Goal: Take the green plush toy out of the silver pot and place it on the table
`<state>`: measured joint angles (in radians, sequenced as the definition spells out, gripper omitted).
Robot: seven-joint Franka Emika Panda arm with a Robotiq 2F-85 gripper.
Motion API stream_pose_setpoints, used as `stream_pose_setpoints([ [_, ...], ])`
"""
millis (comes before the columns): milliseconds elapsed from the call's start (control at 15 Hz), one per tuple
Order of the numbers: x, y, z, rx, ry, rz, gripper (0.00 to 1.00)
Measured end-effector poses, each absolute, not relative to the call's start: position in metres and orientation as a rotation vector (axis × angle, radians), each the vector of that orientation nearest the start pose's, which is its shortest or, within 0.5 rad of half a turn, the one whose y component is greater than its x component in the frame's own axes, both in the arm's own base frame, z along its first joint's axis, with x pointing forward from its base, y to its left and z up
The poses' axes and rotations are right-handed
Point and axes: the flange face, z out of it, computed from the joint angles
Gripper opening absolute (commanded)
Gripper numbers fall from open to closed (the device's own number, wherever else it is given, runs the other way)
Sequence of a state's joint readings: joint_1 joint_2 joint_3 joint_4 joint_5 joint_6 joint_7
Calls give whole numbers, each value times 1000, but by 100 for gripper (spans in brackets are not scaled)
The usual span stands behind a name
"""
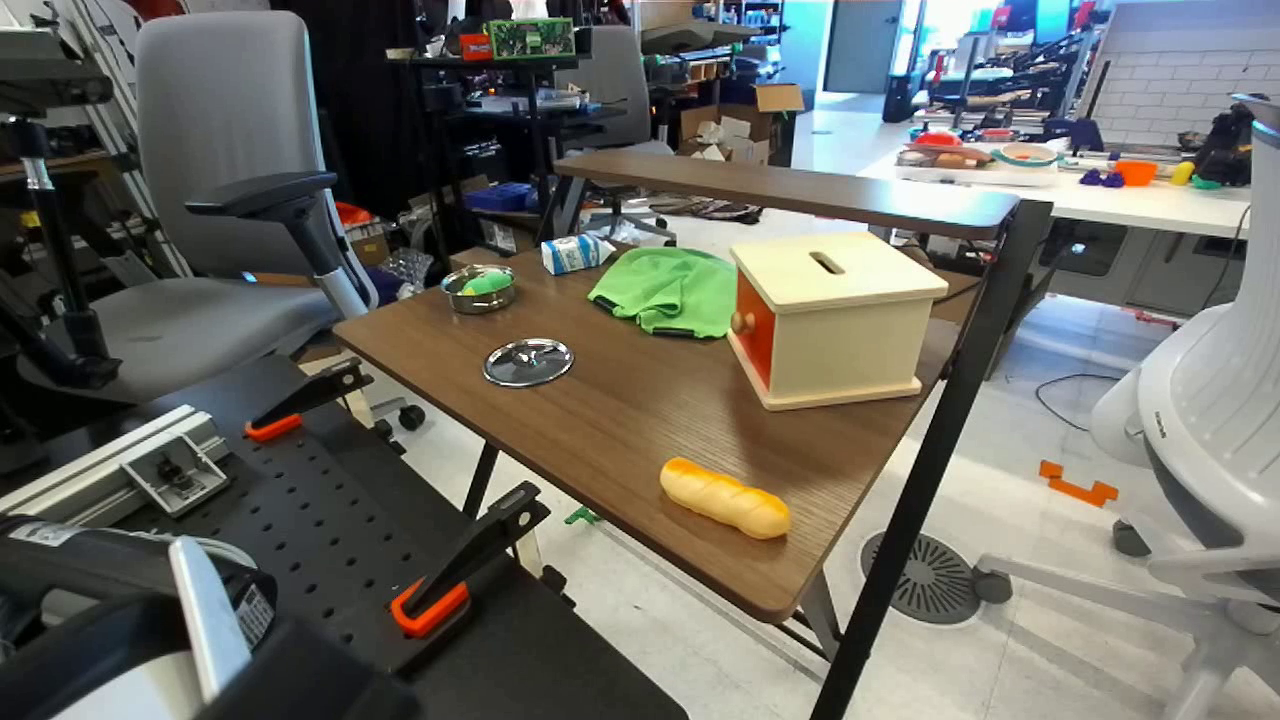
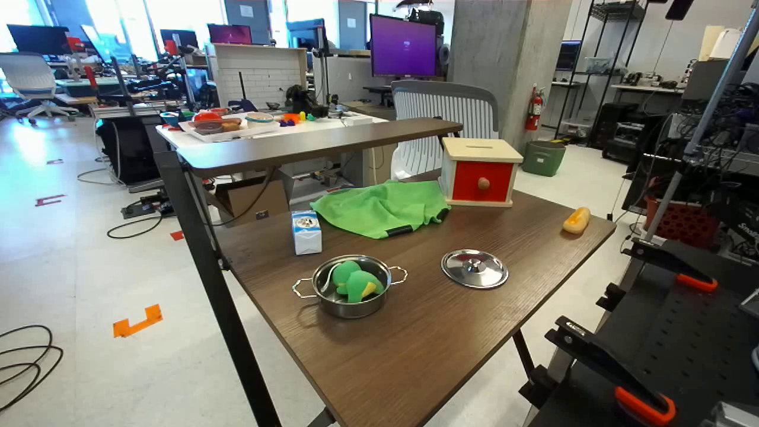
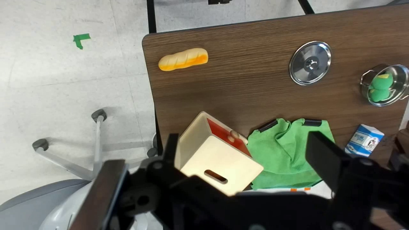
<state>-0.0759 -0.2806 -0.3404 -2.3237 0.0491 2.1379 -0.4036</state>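
The green plush toy [image 2: 362, 286] has a yellow patch and lies inside the open silver pot [image 2: 350, 309] with two side handles. Toy [image 1: 487, 283] and pot [image 1: 484, 303] stand near a table corner in an exterior view. In the wrist view the toy [image 3: 382, 82] and pot [image 3: 400, 78] are at the far right edge. The brown table [image 3: 243, 86] has bare surface around the pot. My gripper [image 3: 244, 140] is wide open and empty, high above the wooden box and green cloth, well away from the pot. The gripper is out of sight in both exterior views.
The silver lid [image 2: 474, 270] lies beside the pot. A milk carton [image 2: 306, 233], a green cloth [image 2: 385, 207], a wooden box with red drawer [image 2: 481, 172] and a bread roll [image 2: 576, 220] are on the table. A raised shelf [image 2: 320, 142] runs along one side.
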Motion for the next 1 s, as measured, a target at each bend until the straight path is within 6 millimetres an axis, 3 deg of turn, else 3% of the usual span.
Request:
stream_pose_setpoints([
  [200,438,-177,445,-3049,-16,-158,100],
  [400,454,-141,431,-3032,-184,-112,100],
  [667,472,-80,409,-2990,-453,-42,100],
  [1000,486,10,387,-2956,-732,33,100],
])
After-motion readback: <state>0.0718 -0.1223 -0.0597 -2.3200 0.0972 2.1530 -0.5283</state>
